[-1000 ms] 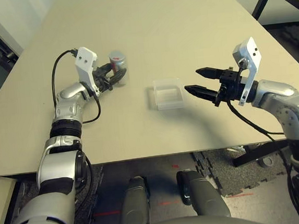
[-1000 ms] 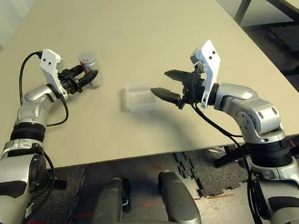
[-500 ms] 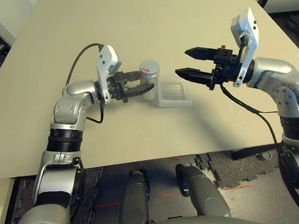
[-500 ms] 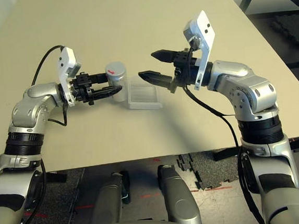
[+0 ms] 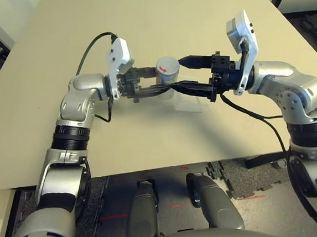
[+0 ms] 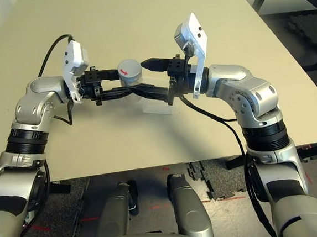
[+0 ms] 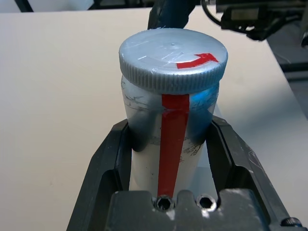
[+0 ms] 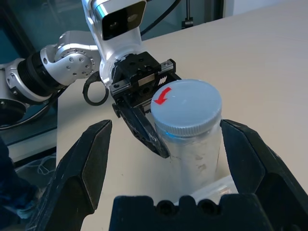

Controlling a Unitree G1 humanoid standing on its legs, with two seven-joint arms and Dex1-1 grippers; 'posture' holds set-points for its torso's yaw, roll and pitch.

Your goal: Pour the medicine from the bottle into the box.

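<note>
Bottle held upright between both grippers over the desk's middle

The bottle (image 5: 167, 75) carried a red arrow on its grey cap and a red stripe. The left gripper (image 5: 154, 81) pointed sideways, jaws clamped on its body; the right gripper (image 5: 187, 73) faced it, jaws spread wide, straddling the cap without contact, above the box (image 5: 191, 100).

The robot has shiny silver arms with black rings. Each hand (image 5: 154, 85) (image 5: 183, 74) has two black fingers, a white block on top, and black cables.
</note>
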